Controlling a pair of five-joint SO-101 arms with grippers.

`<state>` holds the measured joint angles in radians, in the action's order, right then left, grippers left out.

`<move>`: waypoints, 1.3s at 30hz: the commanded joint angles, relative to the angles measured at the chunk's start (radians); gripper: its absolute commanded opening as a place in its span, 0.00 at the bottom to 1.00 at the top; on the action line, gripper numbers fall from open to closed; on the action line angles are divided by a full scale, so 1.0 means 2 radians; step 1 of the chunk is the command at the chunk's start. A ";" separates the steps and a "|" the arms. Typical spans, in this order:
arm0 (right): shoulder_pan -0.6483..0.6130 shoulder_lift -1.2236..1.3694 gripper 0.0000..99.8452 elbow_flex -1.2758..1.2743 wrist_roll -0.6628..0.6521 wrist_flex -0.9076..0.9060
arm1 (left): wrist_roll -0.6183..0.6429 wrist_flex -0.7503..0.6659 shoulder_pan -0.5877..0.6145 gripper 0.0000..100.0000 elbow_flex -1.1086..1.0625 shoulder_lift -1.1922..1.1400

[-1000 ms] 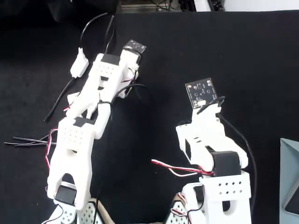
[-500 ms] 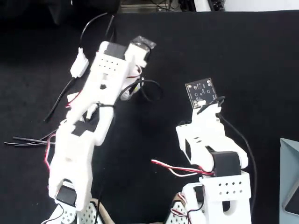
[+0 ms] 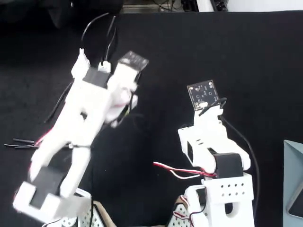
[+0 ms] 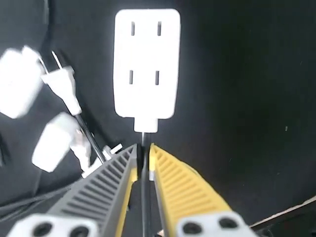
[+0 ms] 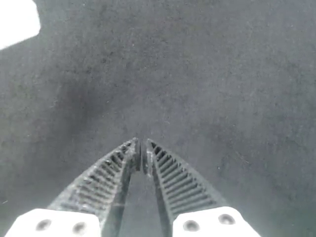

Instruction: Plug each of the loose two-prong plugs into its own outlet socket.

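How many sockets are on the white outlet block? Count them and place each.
2. On the outlet block: one slot pair at the end far from the left gripper, one nearer the cord it pinches. Both empty.

The left arm is blurred in the high view, its outline soft from ten o'clock on the worktop down to seven. It covers most of what lies under it. A white plug body peeps out at its eleven o'clock side, too blurred to show prongs. The arm's white housing hides the right claw from above. At four o'clock a grey object is cut by the edge and cannot be identified.

In the left wrist view a white block is blurred and clipped, and a soft-edged plug shows two clear prongs. The cord of the outlet strip vanishes behind the left claw.

In the right wrist view a white patch is cropped at a corner, and its nature is untellable.
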<state>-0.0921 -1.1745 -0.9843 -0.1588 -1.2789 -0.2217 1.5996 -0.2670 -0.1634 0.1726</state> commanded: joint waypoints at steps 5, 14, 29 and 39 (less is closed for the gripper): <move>0.004 -0.003 0.02 0.002 -0.005 0.005 | -0.038 -0.131 -0.001 0.03 -0.316 0.215; 0.004 -0.002 0.02 0.001 -0.005 0.007 | -0.061 -0.189 0.014 0.09 -0.443 0.310; -0.037 0.000 0.02 0.001 -0.030 0.028 | -0.034 -0.127 0.272 0.30 -0.457 0.613; -0.189 0.134 0.02 0.052 -0.078 0.082 | 0.048 -0.182 0.454 0.29 -0.606 0.806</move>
<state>-0.3759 -1.0319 -0.9843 -0.3076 -1.1945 -0.1941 1.2912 0.5508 -1.2988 1.6778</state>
